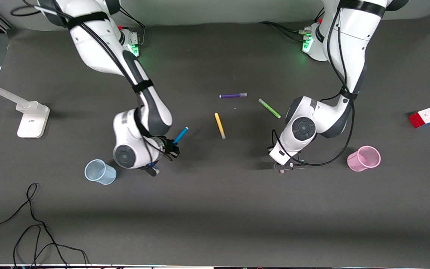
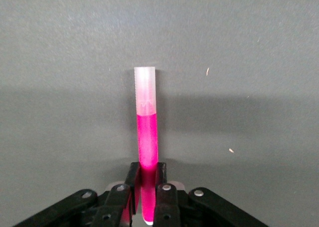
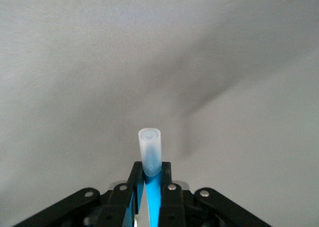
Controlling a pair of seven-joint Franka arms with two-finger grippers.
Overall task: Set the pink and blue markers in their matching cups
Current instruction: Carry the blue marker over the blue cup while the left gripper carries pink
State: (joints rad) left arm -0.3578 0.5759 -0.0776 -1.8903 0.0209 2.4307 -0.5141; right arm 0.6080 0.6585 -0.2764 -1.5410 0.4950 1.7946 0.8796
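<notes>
The blue cup [image 1: 100, 172] lies nearest the front camera, standing upright on the dark table [image 1: 215, 209] toward the right arm's end, with a loose black cable [image 1: 32, 220] on the mat nearer still to the camera. Some way from the cup hangs the right gripper [image 1: 164, 149], up in the air over bare mat, its fingers [image 3: 167, 194] clenched on the blue marker [image 1: 180, 135]. In the front view the marker's blue shaft sticks out of the gripper at a slant; in the right wrist view its pale cap end [image 3: 149, 154] stands clear of the fingertips, with the blue barrel pinched between them.

Toward the middle of the table, farther from the camera than both grippers, lie the yellow marker [image 1: 220, 125], the purple marker [image 1: 233, 95] and the green marker [image 1: 269, 108], each flat on the mat and apart from one another.

The left gripper [image 1: 287, 166] sits low over the mat between those markers and the pink cup [image 1: 364, 158]. Its fingers [image 2: 164, 197] grasp the pink marker [image 2: 146, 137], whose pale cap end points away from the wrist camera. Whether the marker touches the mat cannot be told. The pink cup stands upright, near the gripper yet apart from it, toward the left arm's end. Farther from the camera, near the table's edge at that end, rests a puzzle cube [image 1: 423, 117].
</notes>
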